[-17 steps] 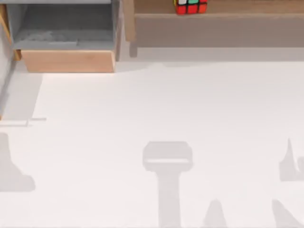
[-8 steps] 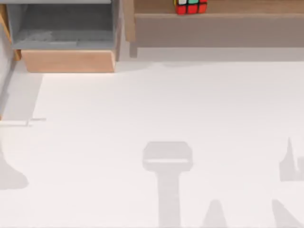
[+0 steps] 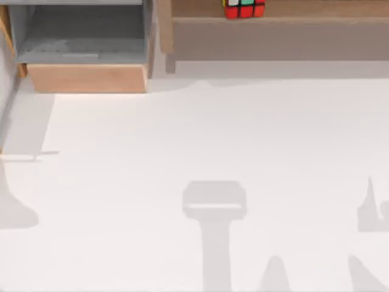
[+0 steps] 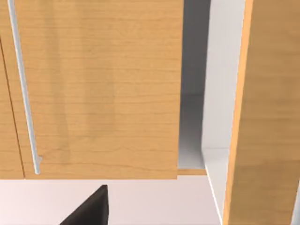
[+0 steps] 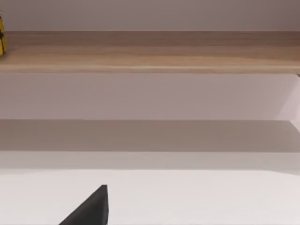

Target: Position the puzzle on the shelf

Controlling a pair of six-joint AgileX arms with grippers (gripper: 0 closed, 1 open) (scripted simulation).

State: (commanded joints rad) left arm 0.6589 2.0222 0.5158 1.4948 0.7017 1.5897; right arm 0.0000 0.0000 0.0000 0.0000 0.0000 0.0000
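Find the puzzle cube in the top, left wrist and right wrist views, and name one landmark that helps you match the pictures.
Top view: the puzzle sits on the shelf at the far edge, right of the wooden box.
Left wrist view: wooden panels; no puzzle here.
Right wrist view: a yellow sliver of the puzzle at the picture's edge, on the shelf.
Shared landmark: the shelf board, in the top and right wrist views.

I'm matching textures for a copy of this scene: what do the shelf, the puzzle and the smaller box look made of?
The shelf looks like light-brown wood with a matte finish, with faint grain along its board. The puzzle is probably plastic: flat red, green and white squares split by black lines. The smaller box has a pale wood-look front and a dull grey interior, perhaps painted.
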